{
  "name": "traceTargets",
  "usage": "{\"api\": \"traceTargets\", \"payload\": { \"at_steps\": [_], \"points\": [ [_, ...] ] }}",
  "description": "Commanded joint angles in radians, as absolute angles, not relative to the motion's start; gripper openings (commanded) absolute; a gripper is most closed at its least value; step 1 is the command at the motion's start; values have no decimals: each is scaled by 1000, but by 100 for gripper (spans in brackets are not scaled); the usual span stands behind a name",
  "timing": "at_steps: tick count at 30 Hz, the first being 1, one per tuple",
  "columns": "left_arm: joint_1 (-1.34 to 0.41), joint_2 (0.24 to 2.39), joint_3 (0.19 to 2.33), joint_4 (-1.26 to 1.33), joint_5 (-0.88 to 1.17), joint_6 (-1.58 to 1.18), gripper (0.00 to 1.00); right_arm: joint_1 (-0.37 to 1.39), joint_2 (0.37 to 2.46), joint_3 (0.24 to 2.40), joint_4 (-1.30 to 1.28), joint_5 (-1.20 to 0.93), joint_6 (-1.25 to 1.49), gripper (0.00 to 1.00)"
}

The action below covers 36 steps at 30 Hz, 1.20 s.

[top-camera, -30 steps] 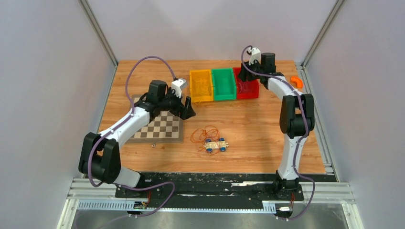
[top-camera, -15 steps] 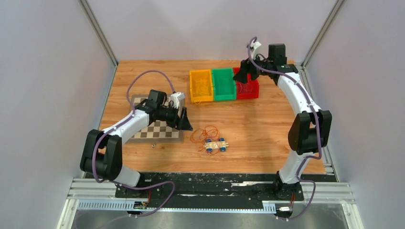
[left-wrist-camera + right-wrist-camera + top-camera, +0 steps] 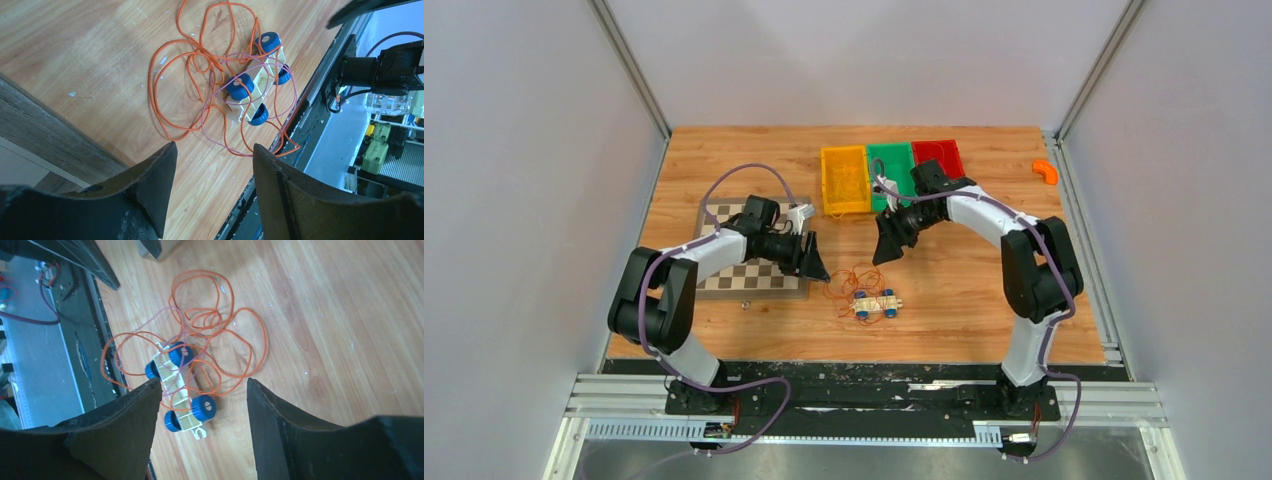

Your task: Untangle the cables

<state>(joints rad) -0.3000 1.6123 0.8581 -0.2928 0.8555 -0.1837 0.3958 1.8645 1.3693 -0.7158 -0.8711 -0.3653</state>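
Cables on table betw. L jaws and R jaws, just ahead of both, touching neither. Both sets spread apart, holding nothing. Wood-grain top, pale grey walls, checkerboard at L. Thin orange + pinkish loops, tangled, draped over small plastic cart w/ blue wheels.
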Motion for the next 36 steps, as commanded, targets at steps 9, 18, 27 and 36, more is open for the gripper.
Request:
{"api": "traceTargets", "payload": {
  "at_steps": [9, 18, 27, 36],
  "points": [
    [-298, 1559, 893, -335, 831, -131, 71, 434, 2013, 1349, -672, -909, -507, 62],
    [-298, 1520, 887, -351, 831, -107, 76, 477, 1992, 1301, -649, -955, -507, 19],
    [-299, 1231, 770, -160, 768, -52, 95, 476, 1735, 1396, -660, -993, -436, 0],
    [-302, 1093, 785, 44, 722, -19, 100, 486, 1623, 1541, -644, -1011, -354, 0]
  ]
}}
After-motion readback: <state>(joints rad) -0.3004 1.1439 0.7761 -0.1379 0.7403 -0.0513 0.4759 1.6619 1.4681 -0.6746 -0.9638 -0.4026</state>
